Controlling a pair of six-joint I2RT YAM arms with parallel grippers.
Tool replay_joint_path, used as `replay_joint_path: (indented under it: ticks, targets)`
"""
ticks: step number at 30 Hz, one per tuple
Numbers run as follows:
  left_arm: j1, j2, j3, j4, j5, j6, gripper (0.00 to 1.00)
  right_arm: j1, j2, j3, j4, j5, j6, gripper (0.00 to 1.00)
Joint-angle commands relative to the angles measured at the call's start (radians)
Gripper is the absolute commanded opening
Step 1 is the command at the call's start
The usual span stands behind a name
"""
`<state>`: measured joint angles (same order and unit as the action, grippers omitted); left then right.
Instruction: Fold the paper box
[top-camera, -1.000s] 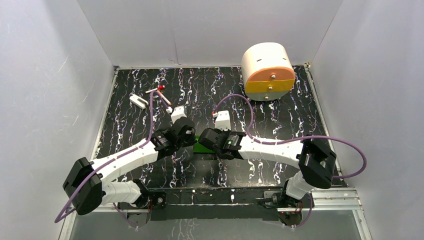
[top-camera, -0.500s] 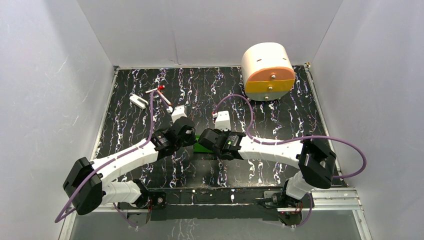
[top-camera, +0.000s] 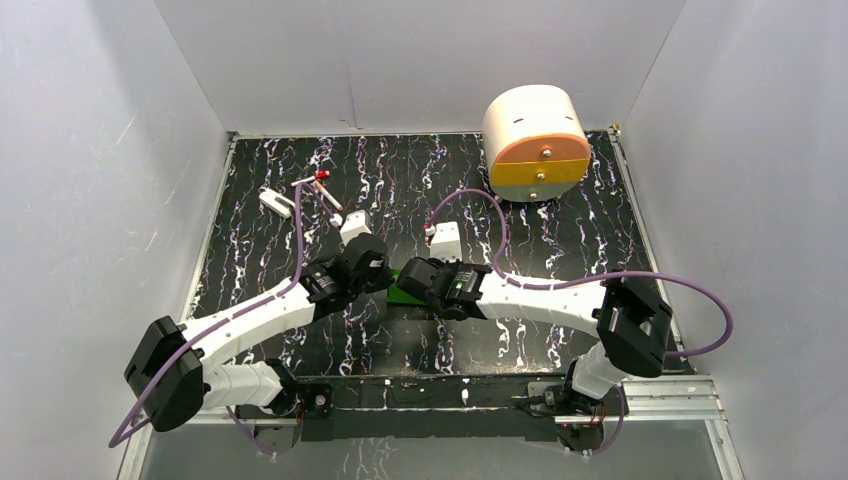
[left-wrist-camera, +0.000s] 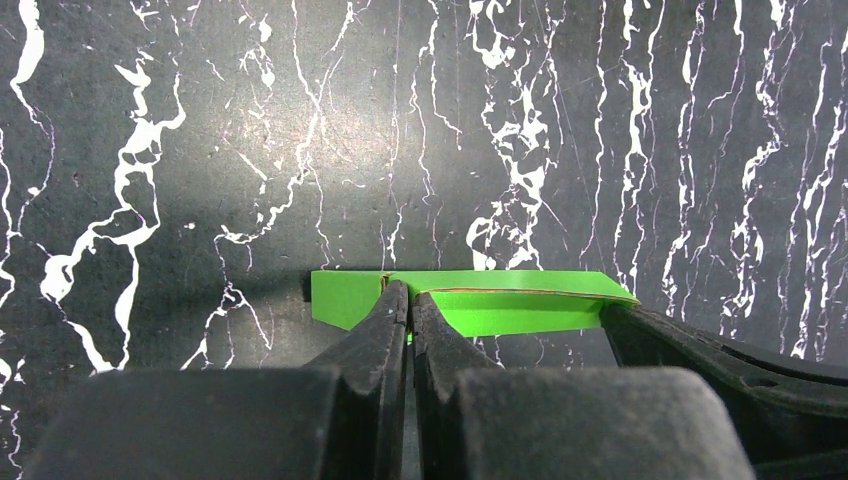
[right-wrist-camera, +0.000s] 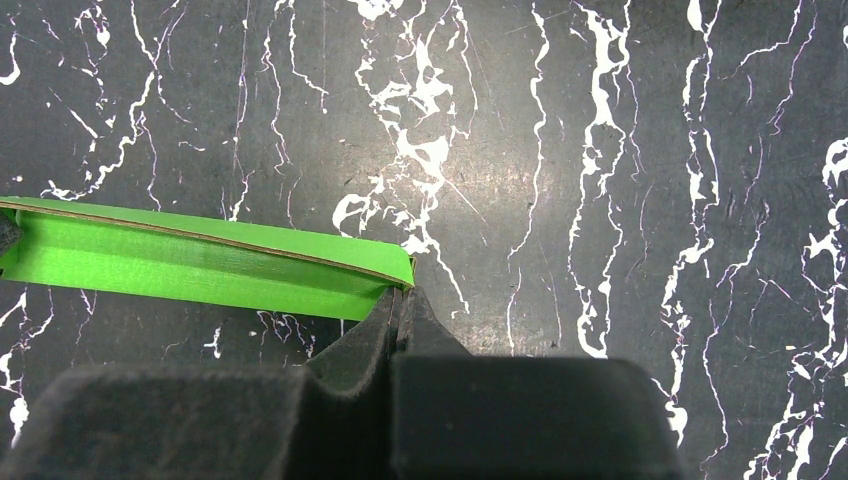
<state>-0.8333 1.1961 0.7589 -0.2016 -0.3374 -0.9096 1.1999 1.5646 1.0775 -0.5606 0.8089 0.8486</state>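
The paper box (left-wrist-camera: 500, 305) — a flattened piece of bright green card — is held between the two wrists near the middle of the black marbled bench (top-camera: 250, 250), well apart from the cream-and-orange drawer unit (top-camera: 535, 140) at the far right. The left jaws are closed tight on its near edge toward one end. The right jaws are closed tight on the corner of the opposite end.

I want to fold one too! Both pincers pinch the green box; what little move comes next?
Probably nudge the left pincer and right pincer slightly together: each is shut near one end of the flat paper box, whose layers bow apart, so it may pop open.
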Motion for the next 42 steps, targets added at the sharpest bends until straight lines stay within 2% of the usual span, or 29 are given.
replay_joint_path:
  ticks: [1,9,28,42]
  targets:
    - [-0.015,-0.017,0.01,0.065,0.023,0.034,0.0,0.021,0.027,-0.007,0.03,-0.09,0.023,0.0]
    - [-0.016,-0.001,0.03,0.005,-0.1,0.226,0.0,0.021,0.034,-0.002,0.034,-0.088,0.015,0.0]
    - [-0.026,0.071,0.101,-0.036,-0.125,0.461,0.0,0.023,0.049,0.007,0.034,-0.085,0.011,0.0]
    - [-0.102,0.144,0.15,-0.061,-0.174,0.581,0.0,0.023,0.057,0.007,0.035,-0.084,0.01,0.0]
